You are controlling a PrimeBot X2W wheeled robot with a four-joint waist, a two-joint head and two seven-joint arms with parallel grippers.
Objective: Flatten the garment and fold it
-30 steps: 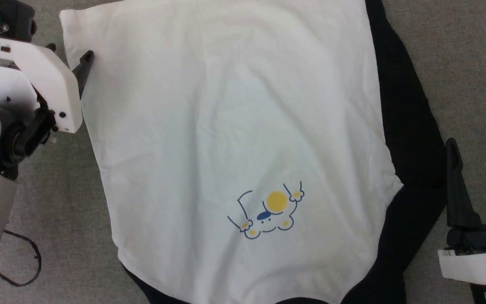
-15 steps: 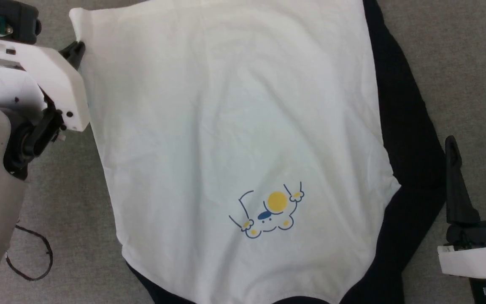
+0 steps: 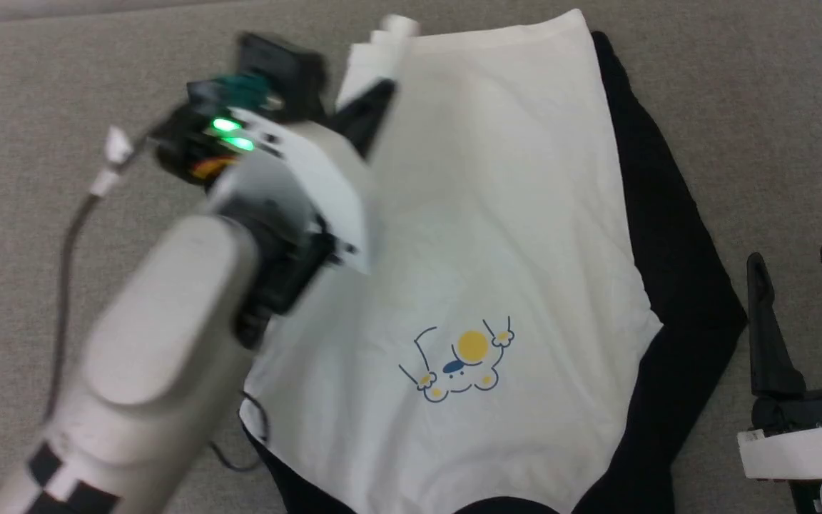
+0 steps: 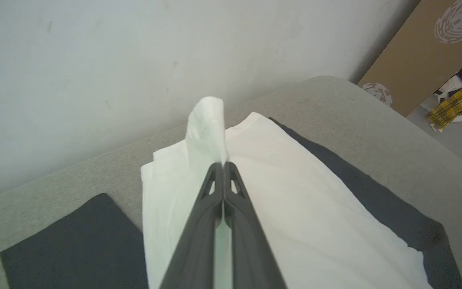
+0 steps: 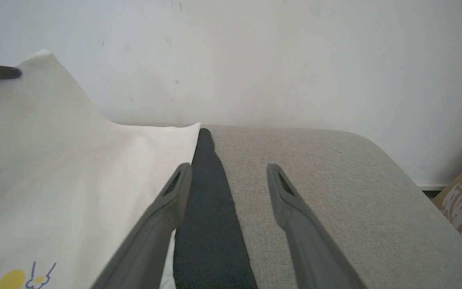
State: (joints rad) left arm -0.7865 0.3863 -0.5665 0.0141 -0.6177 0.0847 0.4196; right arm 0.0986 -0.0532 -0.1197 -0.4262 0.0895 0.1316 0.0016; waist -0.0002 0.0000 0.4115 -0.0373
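Shirt: a white shirt point(image 3: 496, 235) with black sleeves lies spread on a grey padded surface point(image 3: 775, 107), front up, with the collar end nearest the robot and the hem at the far side.
Print: a small yellow-and-blue cartoon point(image 3: 457, 364) sits on the chest, flat and upside down in the head view.
Left claw: the left claw point(image 3: 386, 89) is clamped tight, its two fingers pressed together on the far left corner of the hem. In the left wrist view a tuft of white cloth stands up past the tips.
Held corner: it is up off the surface and sits over the white body. In the right wrist view the cloth slopes up to a peak at the dark fingertip.
Right claw: the right claw point(image 3: 793, 260) is spread wide with nothing in it. It is at the lower right of the head view, over the grey surface, just beside the right sleeve.
Right sleeve: the black right sleeve point(image 3: 675, 235) lies flat along the shirt's right edge.
Left sleeve: the left sleeve point(image 4: 66, 241) is a dark flat panel beside the white body in the left wrist view.
Left arm: the pale forearm point(image 3: 161, 357) is blurred and crosses the lower left of the head view. Green lights glow at the wrist.
Cable: a dark cable point(image 3: 68, 235) hangs beside the forearm.
Background: a pale wall point(image 4: 94, 60) stands behind the surface, with a brown board point(image 4: 423, 48) and a yellow checked cloth point(image 4: 459, 100) off to one side.
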